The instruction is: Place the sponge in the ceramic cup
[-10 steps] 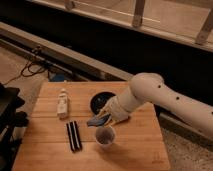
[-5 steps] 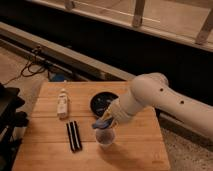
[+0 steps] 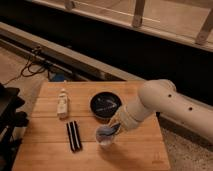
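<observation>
The small whitish-grey ceramic cup (image 3: 104, 141) stands on the wooden table (image 3: 47, 150), front of centre. The light-blue sponge (image 3: 106, 132) sits at the cup's mouth, its lower part inside the rim. My gripper (image 3: 113, 128) reaches in from the right at the end of the white arm (image 3: 155, 102) and hangs just over the cup, shut on the sponge. The arm's wrist hides the cup's far right rim.
A wider black bowl (image 3: 105, 105) sits just behind the cup, close under the arm. A black striped rectangular object (image 3: 74, 135) lies left of the cup. A small white bottle (image 3: 62, 103) lies further left. Dark equipment (image 3: 7, 120) stands off the table's left edge.
The gripper has moved across with the sponge, from above the bowl's front edge to the cup's mouth. The sponge now dips into the cup.
</observation>
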Available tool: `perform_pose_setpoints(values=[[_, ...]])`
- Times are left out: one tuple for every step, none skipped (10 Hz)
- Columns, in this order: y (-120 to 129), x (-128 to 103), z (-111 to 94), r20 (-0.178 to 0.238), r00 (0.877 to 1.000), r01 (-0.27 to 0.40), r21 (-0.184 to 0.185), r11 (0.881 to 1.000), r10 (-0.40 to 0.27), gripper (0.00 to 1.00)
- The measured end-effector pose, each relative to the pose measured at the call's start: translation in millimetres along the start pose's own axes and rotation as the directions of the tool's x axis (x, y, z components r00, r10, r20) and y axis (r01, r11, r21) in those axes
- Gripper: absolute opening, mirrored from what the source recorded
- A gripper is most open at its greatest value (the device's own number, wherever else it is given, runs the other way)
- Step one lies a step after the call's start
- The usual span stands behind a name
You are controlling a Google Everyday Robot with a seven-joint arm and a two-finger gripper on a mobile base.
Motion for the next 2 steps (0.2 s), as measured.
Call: perform_pose_setpoints(values=[[2.4,-0.9,5.8,0.012,1.0,-0.002,-0.011,1.0,0.002,0.12],[4.4,-1.2,10.8,0.024,1.0,-0.005,-0.018,1.0,0.005,0.12]])
